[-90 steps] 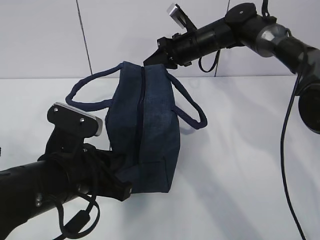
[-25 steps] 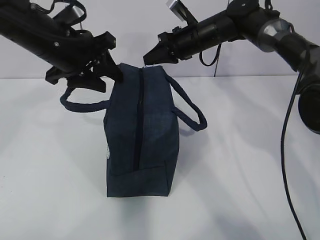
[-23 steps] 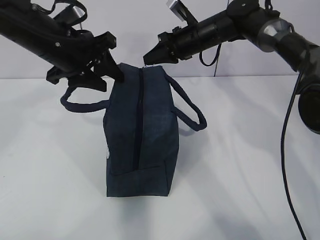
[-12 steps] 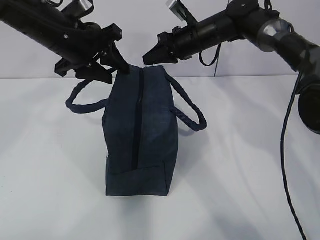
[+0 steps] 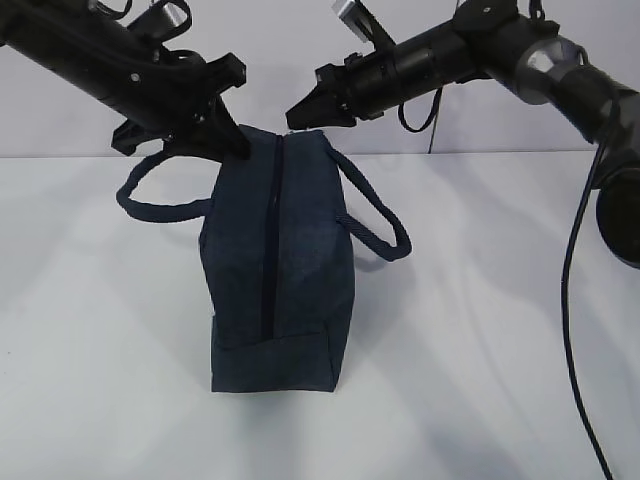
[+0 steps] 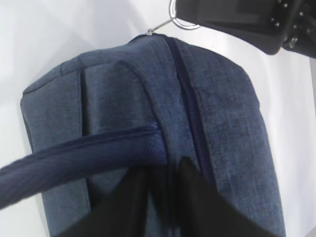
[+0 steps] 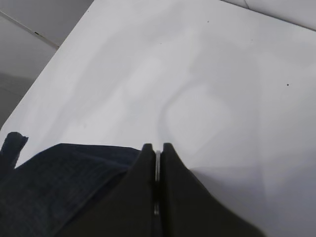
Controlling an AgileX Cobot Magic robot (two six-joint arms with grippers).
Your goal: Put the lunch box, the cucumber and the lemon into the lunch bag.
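The lunch bag (image 5: 280,270) stands upright in the middle of the white table (image 5: 480,330), a boxy dark navy thing in a denim-like weave, its darker zipper (image 5: 270,240) running closed along the top and down the near end. No brand or lettering shows on it from where I stand. One loop handle (image 5: 375,215) droops to the right, the other handle (image 5: 160,195) arches out to the left. At the far top corner a metal ring pull (image 6: 180,17) sticks out, and the right gripper (image 5: 297,117) has its fingers pressed together on that ring. The left gripper (image 5: 235,145) comes down on the bag's top left edge by the handle's root, its fingers narrowed around a fold of the fabric beside the zipper.
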